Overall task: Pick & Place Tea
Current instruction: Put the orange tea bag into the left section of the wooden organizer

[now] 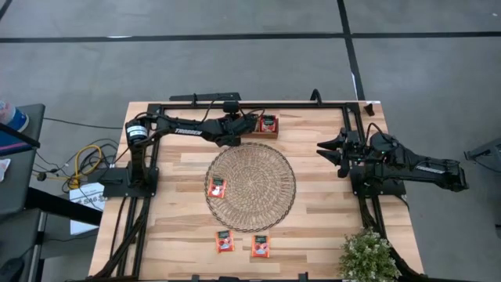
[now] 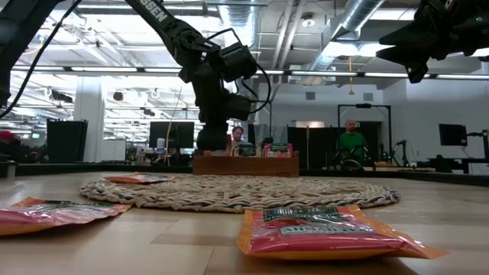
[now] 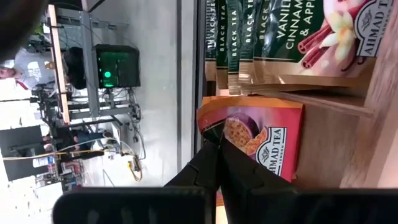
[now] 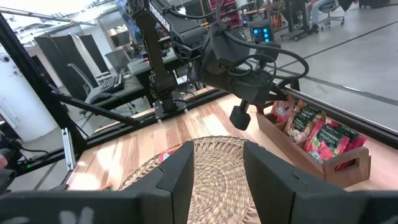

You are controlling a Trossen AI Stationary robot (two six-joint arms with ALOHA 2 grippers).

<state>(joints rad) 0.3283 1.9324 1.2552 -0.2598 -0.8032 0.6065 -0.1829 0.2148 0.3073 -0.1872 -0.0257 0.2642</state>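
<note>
A brown wooden tray stands at the table's far middle with tea sachets upright in it, green ones and a red-orange one. My left gripper reaches into the tray from the left and is shut on the red-orange sachet. Another red-orange sachet lies on the round woven mat, and two more lie flat near the table's front edge. My right gripper waits open at the table's right side, above the table and holding nothing. My left gripper pinches the red-orange sachet between its two fingers at an outer edge near a corner. The fingers slant down from the table's left side. The sachet stands in a tray compartment next to a wooden divider, with the green sachets on the divider's other side.
A small potted plant stands at the table's near right corner. A black frame rail runs along the far edge behind the tray. Bare wood lies between the mat and my right arm's base. People show in the room beyond.
</note>
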